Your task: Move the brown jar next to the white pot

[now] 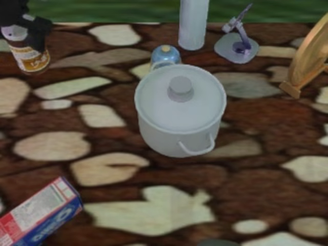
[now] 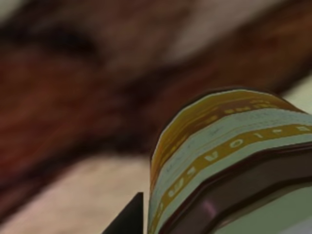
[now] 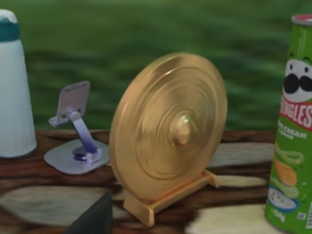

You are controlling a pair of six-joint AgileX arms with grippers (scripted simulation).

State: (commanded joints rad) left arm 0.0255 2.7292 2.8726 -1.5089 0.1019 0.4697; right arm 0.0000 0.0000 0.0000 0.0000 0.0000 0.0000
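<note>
Our brown jar is a small dark-brown cylinder with a white round lid and a tan-orange and white label band; it sits at the far left corner of the worktop, which is patterned in brown with cream stone-like patches. Our left hand is down over the top of the jar, its dark fingers on either side of the lid, clamped on it as far as the top view shows. In the left wrist view the jar fills the lower right of the frame, close to the camera, with one dark finger just beside it; the label carries an orange stripe with pale lettering that we cannot read. The white pot stands near the middle of the worktop, well apart from the jar to its right: large, round, white-grey, with a flat lid, a round grey knob and a loop handle on its near side. A small blue bottle with a tan cap touches the pot's far side, and a tall white cylinder stands beyond that. A purple phone stand and a golden disc on a stand sit far right. A red, white and blue box lies at the near left. Our right arm shows only a dark edge in its wrist view, so we cannot tell its hand's state; that view shows a green Pringles can.
</note>
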